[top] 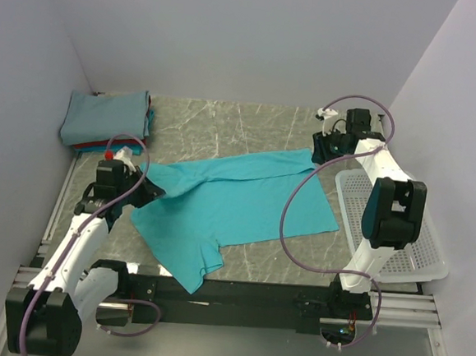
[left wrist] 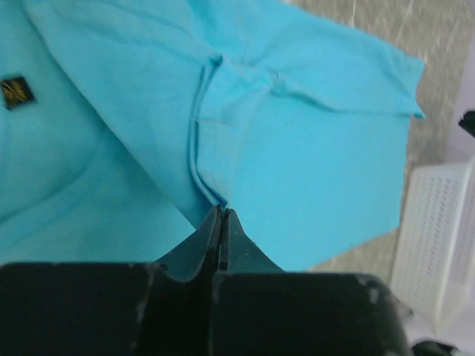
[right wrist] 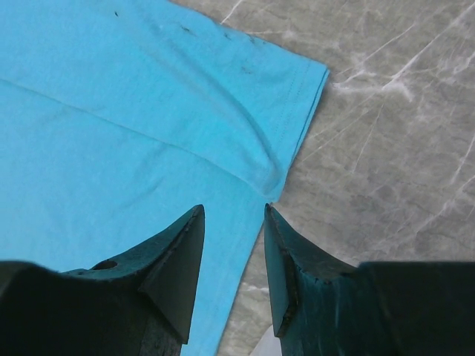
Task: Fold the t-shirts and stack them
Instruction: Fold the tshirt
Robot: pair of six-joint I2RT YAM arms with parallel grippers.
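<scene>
Partway done: a stack of folded grey-blue, red and teal cotton t-shirts (top: 107, 118) sits at the marble-patterned table's (top: 226, 123) far-left corner, while the bright turquoise cotton t-shirt (top: 236, 207) lies mid-table, unfolded, with the left end effector (left wrist: 223, 219) clamped on its bunched edge and the right end effector (right wrist: 232, 211) agape over its hem corner.

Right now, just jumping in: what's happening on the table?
The left gripper is shut on a bunched fold of the turquoise t-shirt, which lies spread out, not yet folded. The right gripper is open, poised over the shirt's far right edge, gripping nothing. A stack of folded t-shirts sits in the far left corner.
</scene>
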